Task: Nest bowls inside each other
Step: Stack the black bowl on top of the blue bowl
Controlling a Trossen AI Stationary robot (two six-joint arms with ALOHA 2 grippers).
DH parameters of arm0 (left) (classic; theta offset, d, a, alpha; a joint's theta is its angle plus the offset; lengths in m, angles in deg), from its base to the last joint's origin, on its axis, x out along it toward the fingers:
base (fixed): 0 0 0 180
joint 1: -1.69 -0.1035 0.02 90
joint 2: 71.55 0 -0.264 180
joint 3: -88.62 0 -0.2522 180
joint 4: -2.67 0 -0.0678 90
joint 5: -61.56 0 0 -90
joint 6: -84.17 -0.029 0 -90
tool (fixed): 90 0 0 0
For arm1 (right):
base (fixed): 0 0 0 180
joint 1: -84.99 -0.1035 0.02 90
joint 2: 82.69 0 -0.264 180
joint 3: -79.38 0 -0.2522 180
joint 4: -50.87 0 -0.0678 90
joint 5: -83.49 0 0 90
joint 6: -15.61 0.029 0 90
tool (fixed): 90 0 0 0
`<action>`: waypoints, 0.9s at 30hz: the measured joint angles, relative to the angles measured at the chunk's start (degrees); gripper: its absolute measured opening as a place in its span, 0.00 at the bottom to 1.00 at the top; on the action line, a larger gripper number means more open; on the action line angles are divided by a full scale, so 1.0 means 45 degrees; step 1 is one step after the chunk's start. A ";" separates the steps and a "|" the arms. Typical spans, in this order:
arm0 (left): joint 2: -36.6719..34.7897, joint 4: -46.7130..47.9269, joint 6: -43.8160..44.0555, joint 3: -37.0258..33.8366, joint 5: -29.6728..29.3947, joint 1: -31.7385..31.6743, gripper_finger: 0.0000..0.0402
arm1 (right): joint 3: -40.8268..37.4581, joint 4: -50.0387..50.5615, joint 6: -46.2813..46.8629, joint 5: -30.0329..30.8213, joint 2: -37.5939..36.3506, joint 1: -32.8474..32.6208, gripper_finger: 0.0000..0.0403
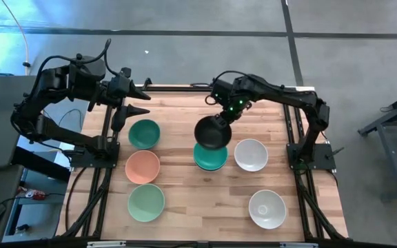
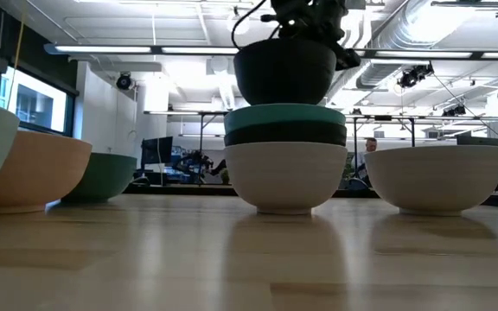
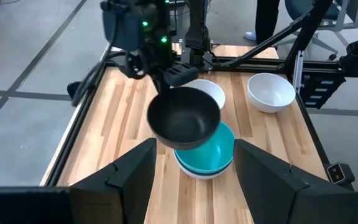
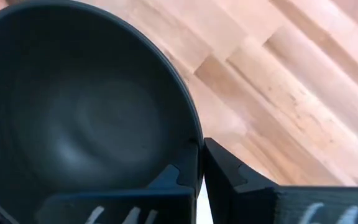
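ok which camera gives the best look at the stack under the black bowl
The low view: the stack shows side-on, teal over a dark rim in a white bowl. The high view and left wrist view show it partly covered by the black bowl; the right wrist view misses it.

- My right gripper pinches the rim of one bowl, held in the air directly above the stack at mid-counter, apart from it.
- The stack has three nested bowls.
- Just right of the stack: a single bowl. Nearer the front right: another bowl.
- Left of the stack, three single bowls in a line: rear, middle, front.
- My left gripper hovers behind that line, at the counter's rear left.
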 joint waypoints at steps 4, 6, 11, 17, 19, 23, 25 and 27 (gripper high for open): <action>0.0000 0.0001 0.0000 0.0000 0.0000 0.0000 0.51 | 0.0000 0.0025 0.0413 0.0022 0.0000 -0.0530 0.00; 0.0000 0.0004 0.0000 0.0000 0.0000 0.0000 0.51 | 0.0000 0.0012 0.0547 0.0019 0.0000 -0.0811 0.00; 0.0000 0.0004 -0.0029 0.0000 0.0000 0.0000 0.51 | 0.0000 0.0008 0.1023 0.0134 0.0000 -0.1365 0.00; 0.0000 0.0004 -0.0026 0.0000 0.0000 0.0000 0.51 | 0.0000 -0.0081 0.1400 0.0505 0.0005 -0.1881 0.00; 0.0000 0.0004 -0.0029 0.0000 0.0000 0.0000 0.51 | 0.0000 -0.0089 0.1479 0.0702 0.0010 -0.2003 0.00; 0.0000 0.0004 0.0000 0.0000 0.0000 0.0000 0.51 | 0.0000 -0.0105 0.1634 0.1049 0.0015 -0.2126 0.00; 0.0000 0.0004 0.0008 0.0000 0.0000 0.0000 0.51 | 0.0000 -0.0133 0.1642 0.1100 0.0015 -0.2119 0.00; 0.0000 0.0004 0.0094 0.0000 0.0000 0.0000 0.51 | -0.0001 -0.0144 0.1672 0.1154 0.0064 -0.2119 0.00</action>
